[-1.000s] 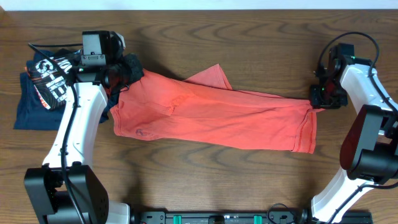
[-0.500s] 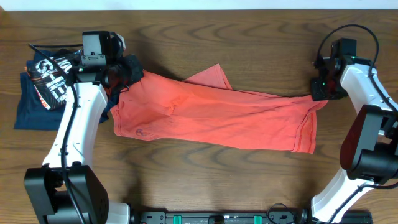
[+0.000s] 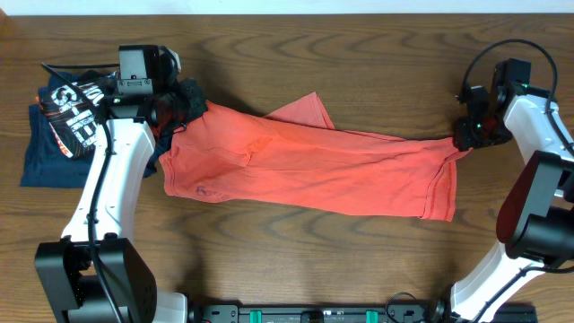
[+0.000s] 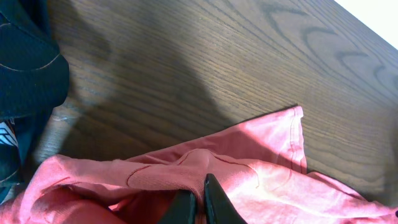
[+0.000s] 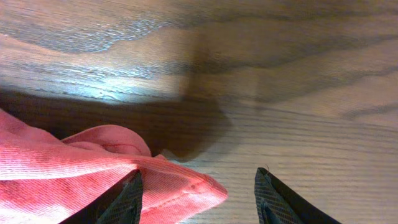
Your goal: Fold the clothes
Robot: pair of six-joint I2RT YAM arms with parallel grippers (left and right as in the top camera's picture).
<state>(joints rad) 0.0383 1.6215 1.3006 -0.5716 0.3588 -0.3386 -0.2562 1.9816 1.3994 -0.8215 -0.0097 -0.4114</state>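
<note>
The coral-red shirt (image 3: 305, 166) lies stretched left to right across the table, one sleeve sticking up at the top middle. My left gripper (image 3: 182, 109) is shut on the shirt's top left corner; in the left wrist view the jaws (image 4: 198, 199) pinch a fold of the red fabric (image 4: 261, 180). My right gripper (image 3: 473, 133) is open at the shirt's top right corner. In the right wrist view its fingers (image 5: 198, 190) stand wide apart over the corner of the shirt (image 5: 93, 174), which lies loose on the wood between them.
A pile of navy and black garments with white lettering (image 3: 58, 126) lies at the far left, next to the left arm; it also shows in the left wrist view (image 4: 25, 68). Brown wooden tabletop (image 3: 359, 72) surrounds the shirt.
My right gripper has opened and shifted a little, still at the shirt's corner. The left arm and the shirt have hardly moved.
</note>
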